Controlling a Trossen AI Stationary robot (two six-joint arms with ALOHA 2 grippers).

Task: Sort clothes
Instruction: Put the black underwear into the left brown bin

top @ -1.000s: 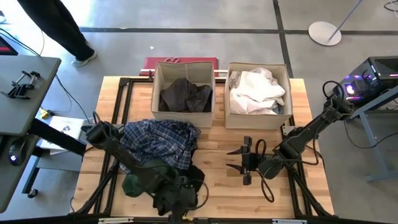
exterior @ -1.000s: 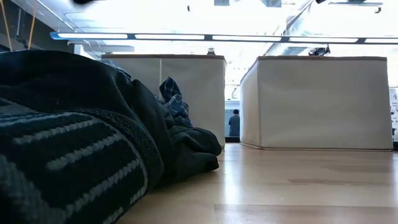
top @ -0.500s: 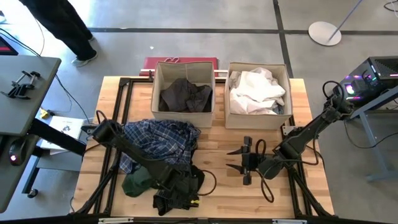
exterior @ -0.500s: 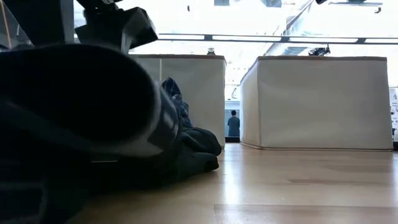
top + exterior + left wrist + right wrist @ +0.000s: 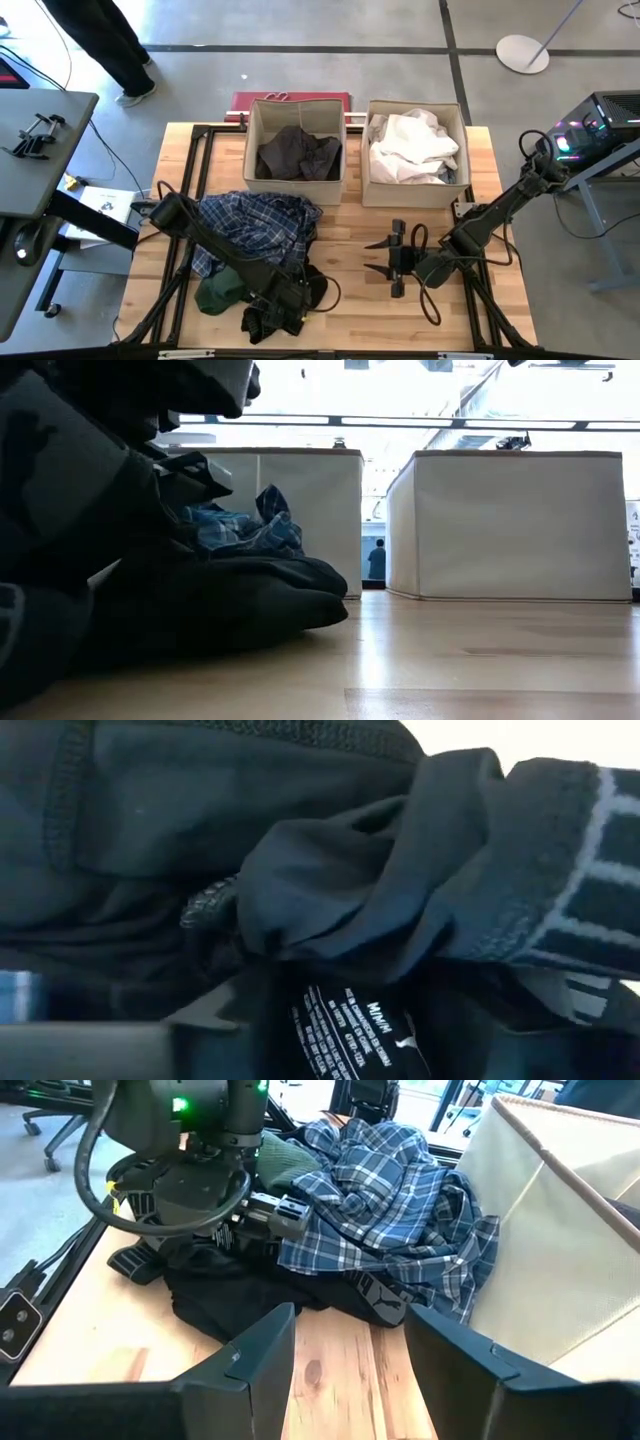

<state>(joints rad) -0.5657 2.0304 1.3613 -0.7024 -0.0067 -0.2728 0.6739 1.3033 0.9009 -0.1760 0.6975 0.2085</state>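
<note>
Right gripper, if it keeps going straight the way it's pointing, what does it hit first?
Probably the black garment lying past a strip of bare table, ahead of the right gripper and its open fingers, with the plaid shirt just behind; depth is uncertain.

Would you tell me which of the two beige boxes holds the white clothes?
The beige box on the right, nearer the right arm, holds the white clothes; the left box holds dark garments.

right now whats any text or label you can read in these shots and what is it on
"M/M/M": size line on the black care tag sewn into the black garment, left wrist view.
Smaller white lines on that tag: too small and blurred to read.
White logo mark at the tag's edge: shape unclear.
Paper sheet at the table's left edge, high view: print too small to read.
Fabric boxes: no lettering visible.
</note>
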